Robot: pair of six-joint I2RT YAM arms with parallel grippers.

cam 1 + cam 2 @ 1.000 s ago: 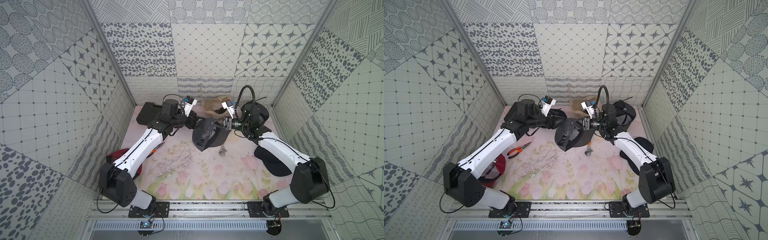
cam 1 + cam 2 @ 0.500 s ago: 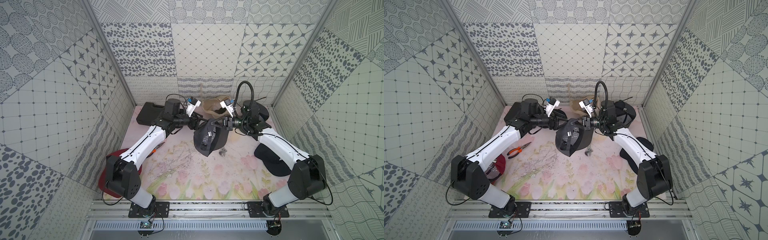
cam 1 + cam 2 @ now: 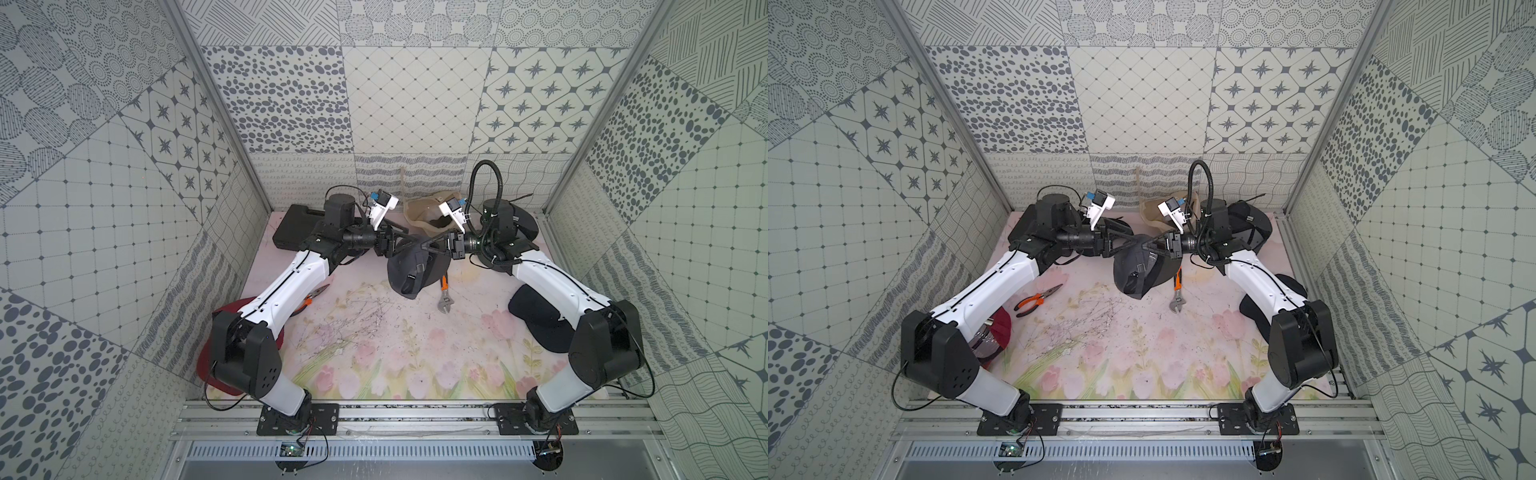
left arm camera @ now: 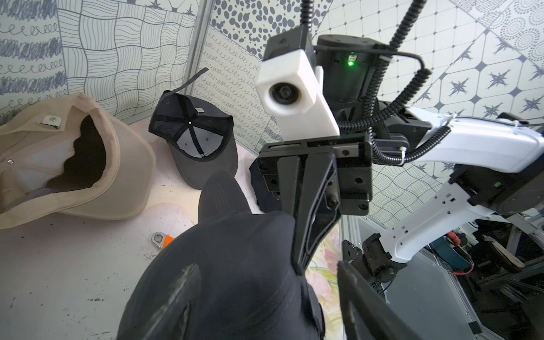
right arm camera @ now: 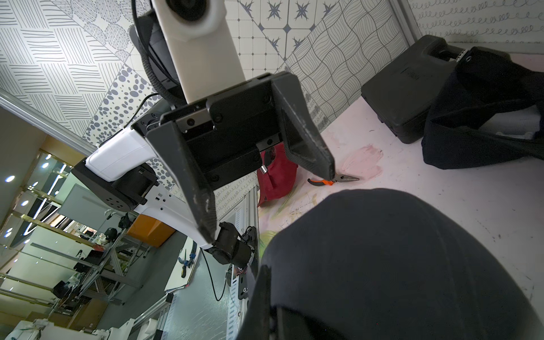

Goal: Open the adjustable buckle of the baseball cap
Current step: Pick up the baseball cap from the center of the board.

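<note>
The right tool (image 4: 299,260) is clamped tight on the black baseball cap (image 3: 409,270), which hangs from it above the back middle of the tabletop (image 3: 457,340). Opposite, the left tool (image 5: 268,201) stands with jaws spread wide, close to the cap. 1 wrench (image 3: 444,297) lies just beside, and a tan cap (image 4: 117,164) sits behind.
</note>
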